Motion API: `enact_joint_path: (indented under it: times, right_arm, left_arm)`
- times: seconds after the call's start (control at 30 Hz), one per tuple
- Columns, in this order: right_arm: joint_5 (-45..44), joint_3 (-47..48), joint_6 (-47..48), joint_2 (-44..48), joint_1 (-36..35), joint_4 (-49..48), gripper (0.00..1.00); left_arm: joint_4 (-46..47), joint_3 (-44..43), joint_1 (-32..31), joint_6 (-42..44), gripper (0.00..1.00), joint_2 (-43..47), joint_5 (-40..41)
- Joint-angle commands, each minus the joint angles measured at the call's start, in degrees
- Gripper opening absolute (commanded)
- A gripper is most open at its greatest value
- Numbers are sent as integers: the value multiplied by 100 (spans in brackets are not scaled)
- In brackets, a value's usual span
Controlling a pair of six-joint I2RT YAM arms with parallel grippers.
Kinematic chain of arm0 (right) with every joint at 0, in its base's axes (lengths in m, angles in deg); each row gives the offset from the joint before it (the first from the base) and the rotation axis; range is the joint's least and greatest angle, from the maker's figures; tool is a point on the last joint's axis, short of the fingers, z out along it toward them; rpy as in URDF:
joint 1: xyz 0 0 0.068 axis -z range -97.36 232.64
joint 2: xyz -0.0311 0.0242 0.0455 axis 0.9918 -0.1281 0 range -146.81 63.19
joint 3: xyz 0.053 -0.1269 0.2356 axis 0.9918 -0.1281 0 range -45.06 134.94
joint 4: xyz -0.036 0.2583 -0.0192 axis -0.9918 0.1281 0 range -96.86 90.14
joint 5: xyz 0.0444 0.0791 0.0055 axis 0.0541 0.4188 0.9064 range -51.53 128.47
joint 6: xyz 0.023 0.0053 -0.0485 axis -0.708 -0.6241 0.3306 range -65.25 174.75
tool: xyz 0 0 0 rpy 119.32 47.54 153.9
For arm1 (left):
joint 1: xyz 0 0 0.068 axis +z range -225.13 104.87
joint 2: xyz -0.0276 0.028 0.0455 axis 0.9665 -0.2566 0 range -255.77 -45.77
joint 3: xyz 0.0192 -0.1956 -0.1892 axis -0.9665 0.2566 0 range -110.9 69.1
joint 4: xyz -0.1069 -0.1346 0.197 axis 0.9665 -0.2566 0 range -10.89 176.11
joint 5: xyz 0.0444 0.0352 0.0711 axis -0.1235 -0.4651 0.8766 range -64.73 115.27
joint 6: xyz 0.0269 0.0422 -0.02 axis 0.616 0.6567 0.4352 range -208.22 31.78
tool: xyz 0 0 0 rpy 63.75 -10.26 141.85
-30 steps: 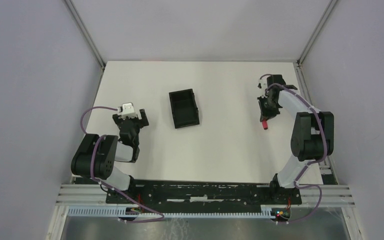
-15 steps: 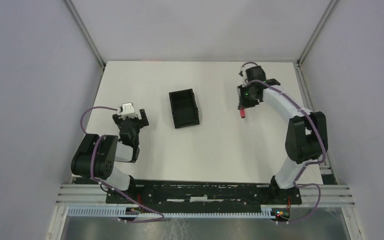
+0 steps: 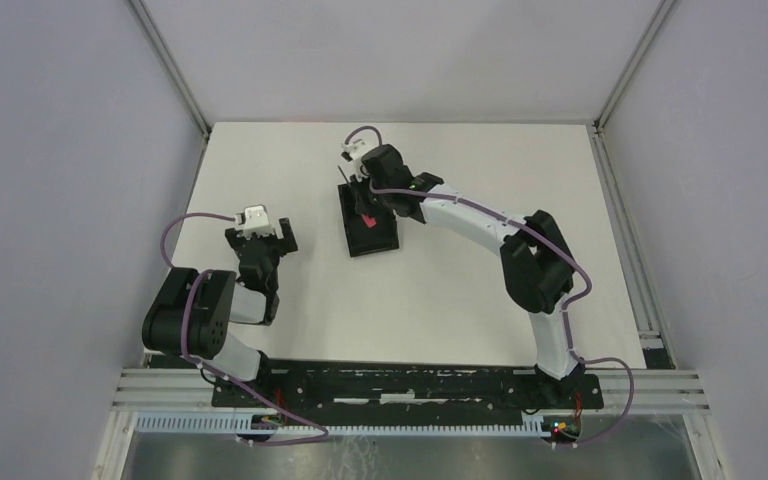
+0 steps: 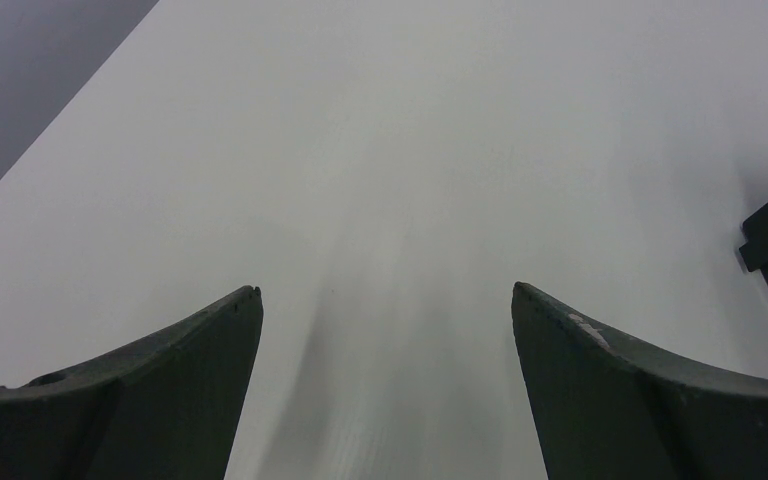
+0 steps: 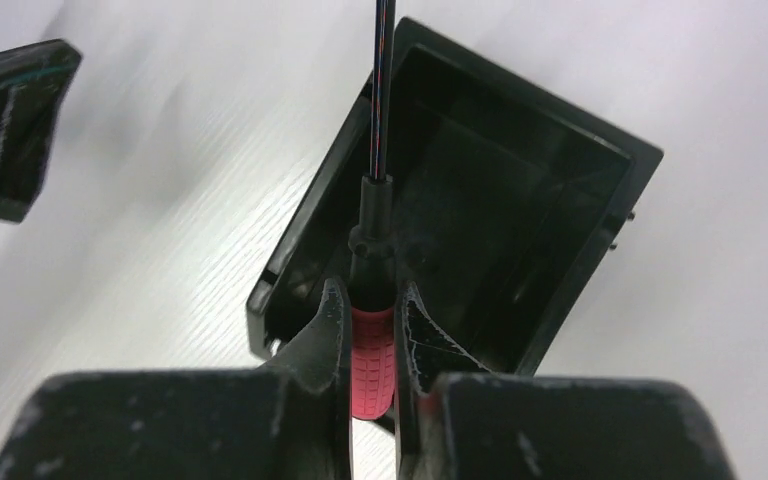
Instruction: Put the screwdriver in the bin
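Over bin [image 5: 582, 262], screwdriver [image 5: 373, 355] in right claw [image 5: 371, 291]

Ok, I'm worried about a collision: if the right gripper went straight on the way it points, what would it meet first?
Probably the bin: the right gripper, shut on the screwdriver, points into it, with the shaft leading near one wall. Depth is unclear.

Both arms on my feed are one build: bulky black joint housings linked by white tubes. The left arm [image 3: 195, 315] has a purple cable [image 3: 182, 222] looping off its ten o'clock side to a small white block [image 3: 253, 215] on the wrist. The right arm [image 3: 460, 216] wears the same purple cable along its length. The left gripper [image 4: 385, 292] has dark, smooth fingers [image 4: 160, 390] tapering to points. The right gripper [image 5: 372, 295] has black fingers [image 5: 325, 330] scratched whitish.
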Motion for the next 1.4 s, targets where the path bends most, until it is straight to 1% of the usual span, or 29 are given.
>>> enact_joint_path:
  times: [0.0, 0.03, 0.13, 0.17, 0.2, 0.27, 0.3, 0.33, 0.47, 0.5, 0.67, 0.8, 1.0, 1.13, 1.23, 1.37]
  right_arm:
    - [-843, 575, 520, -400, -100, 50, 0]
    - [-935, 544, 569, -412, -142, 60, 0]
    - [-1015, 372, 695, -390, -227, -22, 5]
    - [-1014, 321, 737, -370, -251, -45, 7]
    - [-1028, 252, 773, -332, -279, -79, 11]
    - [-1018, 143, 811, -268, -311, -154, 34]
    - [-1016, 123, 811, -242, -320, -167, 52]
    - [-1003, 152, 801, -227, -330, -184, 62]
    - [-989, 248, 534, 23, -356, -329, 93]
    - [-1045, 223, 503, 158, -362, -401, 98]
    - [-1205, 119, 457, 827, -381, -691, 98]
    - [-1356, -25, 610, 1391, -364, -772, 98]
    - [-1608, -669, 745, 2199, -78, -754, 98]
    - [-2216, -1659, 840, 3006, 125, -934, 98]
    - [-2830, -2780, 882, 3793, 343, -1373, 98]
    - [-3308, -4517, 769, 4661, 727, -2115, 98]
  left_arm:
    - [206, -93, 9, -77, 100, -13, -8]
    - [206, -93, 10, -79, 100, -13, -8]
    - [206, -93, 10, -77, 100, -13, -3]
    - [206, -93, 5, -79, 100, -13, -3]
    - [206, -93, 7, -79, 100, -13, -7]
    - [206, -93, 7, -79, 100, -13, -4]
    - [206, -93, 5, -79, 100, -13, -4]
    - [206, -93, 9, -75, 100, -13, -5]
    - [206, -93, 9, -78, 100, -13, -9]
    - [206, -93, 10, -79, 100, -13, -8]
    - [206, -93, 8, -79, 100, -13, -3]
    - [206, -93, 5, -79, 100, -13, -9]
    - [206, -93, 9, -71, 100, -12, -12]
    - [206, -98, 10, -74, 100, -13, -9]
    - [206, -94, 10, -77, 100, -13, -11]
    - [206, -93, 8, -74, 100, -13, -9]
